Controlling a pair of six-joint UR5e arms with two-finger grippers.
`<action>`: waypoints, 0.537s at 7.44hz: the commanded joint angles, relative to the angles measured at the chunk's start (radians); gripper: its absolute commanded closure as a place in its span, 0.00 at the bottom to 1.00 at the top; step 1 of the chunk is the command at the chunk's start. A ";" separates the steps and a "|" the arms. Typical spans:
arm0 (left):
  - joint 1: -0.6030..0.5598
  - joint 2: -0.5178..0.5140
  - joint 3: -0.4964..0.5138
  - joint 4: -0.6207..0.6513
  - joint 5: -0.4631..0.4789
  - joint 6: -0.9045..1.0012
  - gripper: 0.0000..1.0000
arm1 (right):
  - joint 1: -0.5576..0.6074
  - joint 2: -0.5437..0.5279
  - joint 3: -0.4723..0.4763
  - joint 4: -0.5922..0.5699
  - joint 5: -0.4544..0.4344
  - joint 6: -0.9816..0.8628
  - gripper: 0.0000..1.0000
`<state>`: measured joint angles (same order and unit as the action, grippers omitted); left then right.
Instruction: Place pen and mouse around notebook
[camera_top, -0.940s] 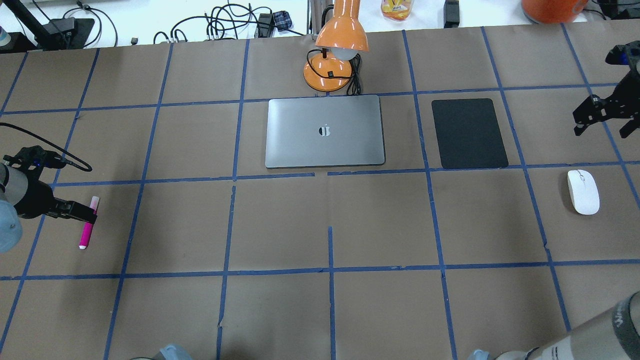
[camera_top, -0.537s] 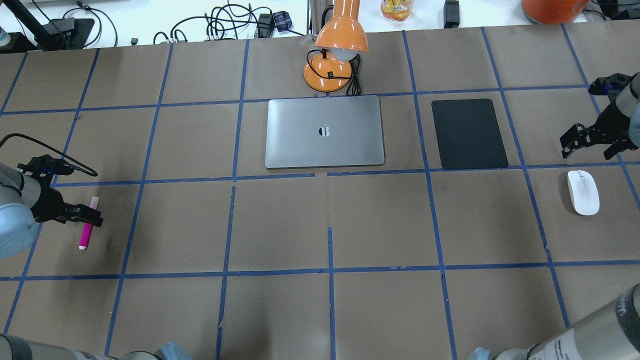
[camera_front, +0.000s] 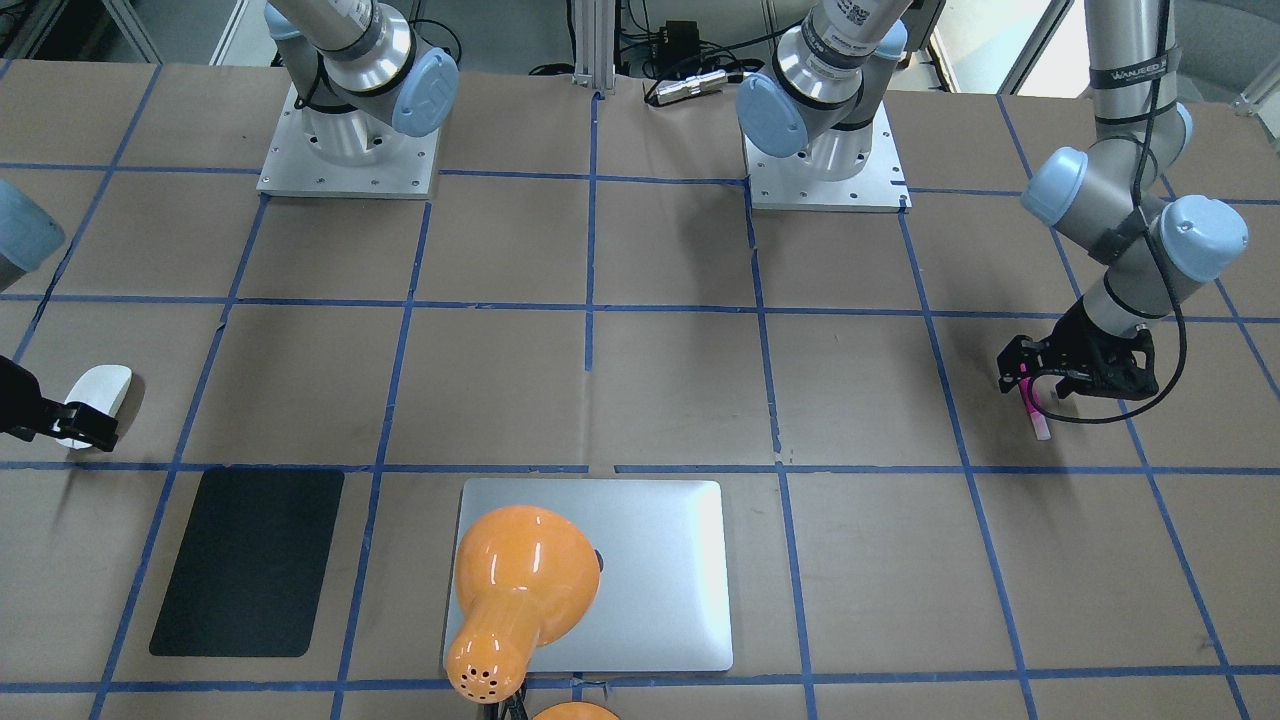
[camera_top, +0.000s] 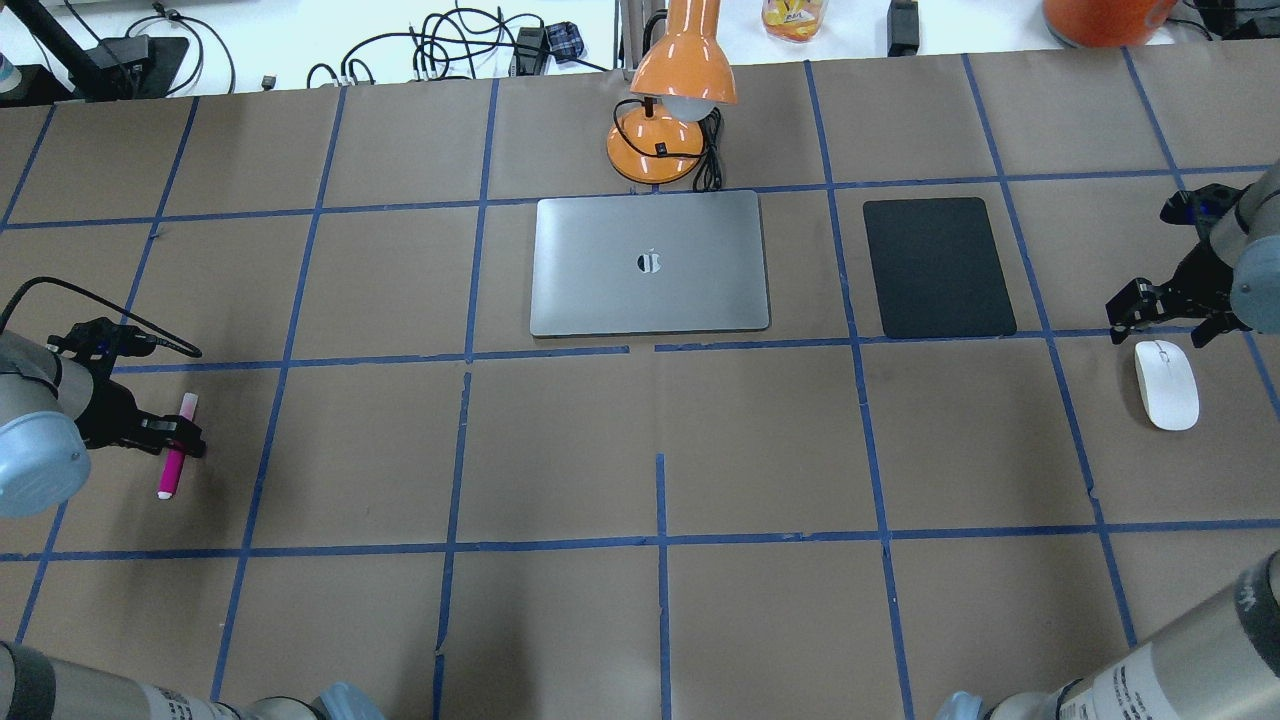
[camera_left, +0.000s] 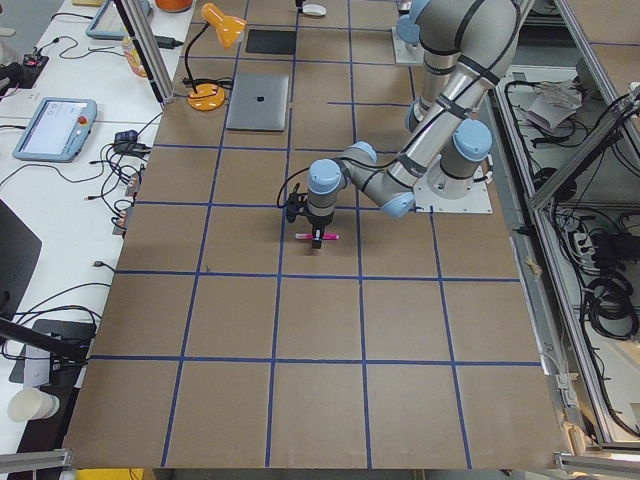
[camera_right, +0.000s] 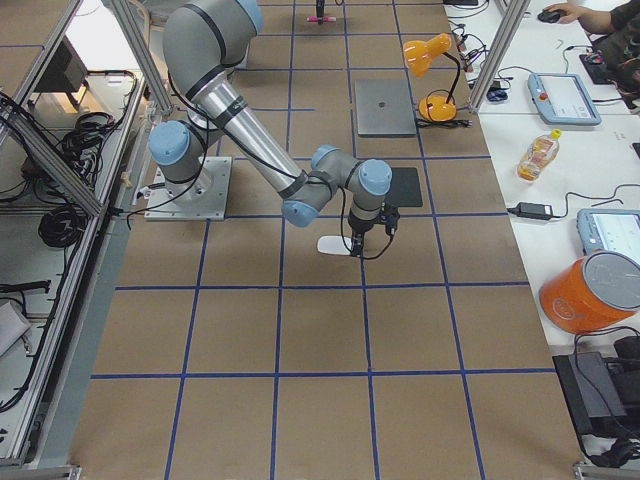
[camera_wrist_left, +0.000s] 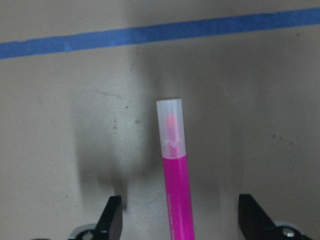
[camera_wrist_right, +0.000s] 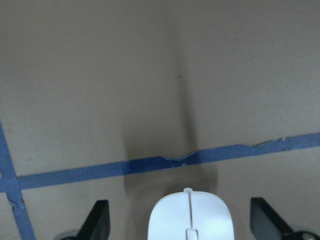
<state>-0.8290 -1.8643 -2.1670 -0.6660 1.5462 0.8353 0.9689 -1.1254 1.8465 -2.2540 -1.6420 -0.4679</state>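
The magenta pen (camera_top: 170, 472) lies on the table at the far left, whitish cap pointing away from the robot. My left gripper (camera_top: 178, 437) is low over its middle and open; in the left wrist view the pen (camera_wrist_left: 176, 190) lies between the two fingers, clear of both. The white mouse (camera_top: 1166, 385) rests at the far right. My right gripper (camera_top: 1160, 315) hovers open over its far end, and the mouse (camera_wrist_right: 190, 220) shows between the spread fingers. The silver notebook (camera_top: 650, 265) lies closed at the centre back.
A black mat (camera_top: 938, 267) lies right of the notebook. An orange desk lamp (camera_top: 665, 130) stands just behind the notebook, its head hanging over it in the front-facing view. Both arm bases (camera_front: 345, 150) sit at the robot's table edge. Blue tape lines grid the brown table.
The right gripper has moved from beside the black mat toward the robot, ending over the mouse's far end. The left gripper shifted slightly over the pen. Pen and mouse have not moved.
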 joint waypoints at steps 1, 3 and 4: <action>0.001 0.002 0.001 -0.001 0.000 -0.011 0.93 | -0.015 0.002 0.002 0.007 -0.005 0.002 0.00; -0.002 0.023 -0.002 -0.012 -0.006 -0.069 1.00 | -0.016 -0.004 0.004 0.054 -0.033 0.002 0.00; -0.012 0.037 -0.001 -0.065 -0.008 -0.194 1.00 | -0.016 -0.004 0.004 0.089 -0.038 0.002 0.00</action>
<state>-0.8326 -1.8439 -2.1676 -0.6881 1.5409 0.7544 0.9533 -1.1281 1.8496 -2.2053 -1.6715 -0.4668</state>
